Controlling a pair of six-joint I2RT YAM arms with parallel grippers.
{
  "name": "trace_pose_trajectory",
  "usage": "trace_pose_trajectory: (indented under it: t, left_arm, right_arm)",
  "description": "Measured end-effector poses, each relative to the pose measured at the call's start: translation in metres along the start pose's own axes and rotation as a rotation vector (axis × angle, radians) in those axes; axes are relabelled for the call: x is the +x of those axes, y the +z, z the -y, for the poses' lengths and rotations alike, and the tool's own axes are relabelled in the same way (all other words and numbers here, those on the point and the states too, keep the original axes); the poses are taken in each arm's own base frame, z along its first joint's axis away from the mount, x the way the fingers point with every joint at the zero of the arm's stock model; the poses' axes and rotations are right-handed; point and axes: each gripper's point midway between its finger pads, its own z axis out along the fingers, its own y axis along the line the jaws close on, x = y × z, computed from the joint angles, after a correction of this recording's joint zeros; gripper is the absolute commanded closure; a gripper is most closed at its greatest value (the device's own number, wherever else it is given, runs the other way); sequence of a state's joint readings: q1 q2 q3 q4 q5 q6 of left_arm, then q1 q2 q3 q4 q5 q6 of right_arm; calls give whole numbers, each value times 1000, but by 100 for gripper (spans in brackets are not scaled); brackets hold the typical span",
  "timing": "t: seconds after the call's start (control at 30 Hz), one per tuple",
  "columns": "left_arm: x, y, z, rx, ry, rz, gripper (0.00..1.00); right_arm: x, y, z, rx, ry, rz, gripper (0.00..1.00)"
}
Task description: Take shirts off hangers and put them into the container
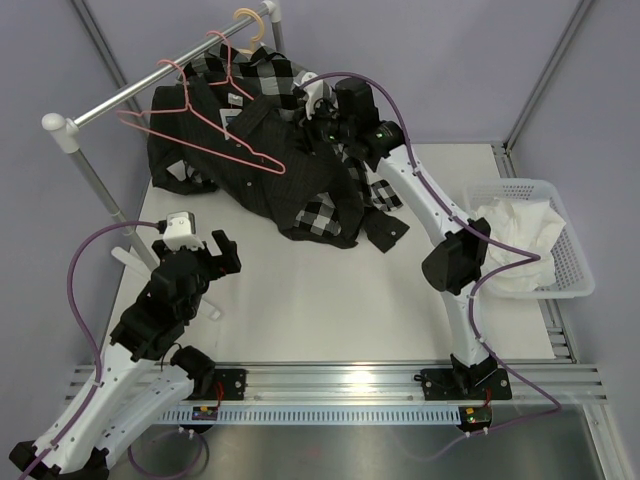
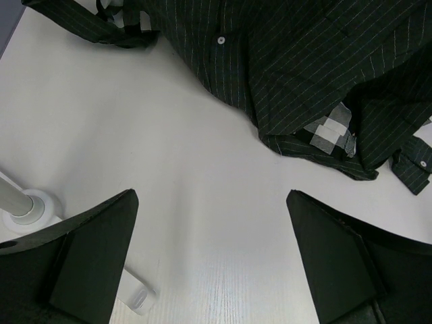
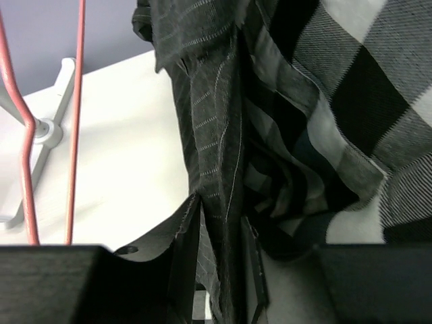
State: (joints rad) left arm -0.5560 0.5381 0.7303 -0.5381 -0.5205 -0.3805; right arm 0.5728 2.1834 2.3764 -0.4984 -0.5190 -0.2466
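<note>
Your right end effector (image 3: pixel 221 219) is clamped on a fold of the striped shirt (image 3: pixel 202 121), close beside the pink hanger (image 3: pixel 78 101). Your left end effector (image 2: pixel 210 202) stands wide apart over bare desk (image 2: pixel 169 169), just short of that shirt's hem. The white shirt (image 1: pixel 515 240) fills the basket (image 1: pixel 578 272) at the desk's right edge.

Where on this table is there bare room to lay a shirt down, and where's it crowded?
Free: the wide bare table between the left gripper, the right arm and the near edge of the striped shirt. Crowded: the back, where that shirt and the checked shirt heap among pink hangers, and the basket, holding the white shirt.
</note>
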Motion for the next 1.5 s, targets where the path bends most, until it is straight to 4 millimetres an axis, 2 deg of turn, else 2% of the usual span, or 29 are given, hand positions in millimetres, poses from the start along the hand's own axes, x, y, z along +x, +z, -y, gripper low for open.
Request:
trace_pose_trajectory:
  t: [0.17,0.27,0.3,0.57,0.73,0.93,1.03,1.13,1.23,1.37,1.5]
  left_arm:
    - [-1,-1,0,3,-2,4,1]
    - [-2,-2,0,4,-5,8,1]
    - [-2,-2,0,5,-6,9,1]
    - [-2,-2,-1,4,-7,10,1]
    - [-2,-2,-1,4,-7,10,1]
    - [-2,-2,-1,4,-7,9,1]
    - [-2,-2,-1,4,-7,9,1]
    - [-2,-2,-1,5,-7,9,1]
    - [-2,-3,0,8,-7,8,1]
    - [-1,-3,1,17,-7,4,1]
    - [-1,-3,3,25,-6,2,1]
  right_arm:
    - [-7,6,-13,-19,7,18,81]
    - [-9,8,-19,-28,12,25,92]
    - [-10,9,-20,-28,14,27,99]
    - [-19,1,-22,-13,45,41,100]
    - [-43,-26,-25,43,52,95,100]
    - [-98,-79,-35,108,10,217,100]
    - [-112,-102,-42,127,-5,251,100]
    - [-104,-118,-46,155,-3,242,100]
    - [-77,-126,-49,186,11,200,100]
    - [-29,-138,-51,238,44,113,100]
    - [5,-160,-61,275,68,49,100]
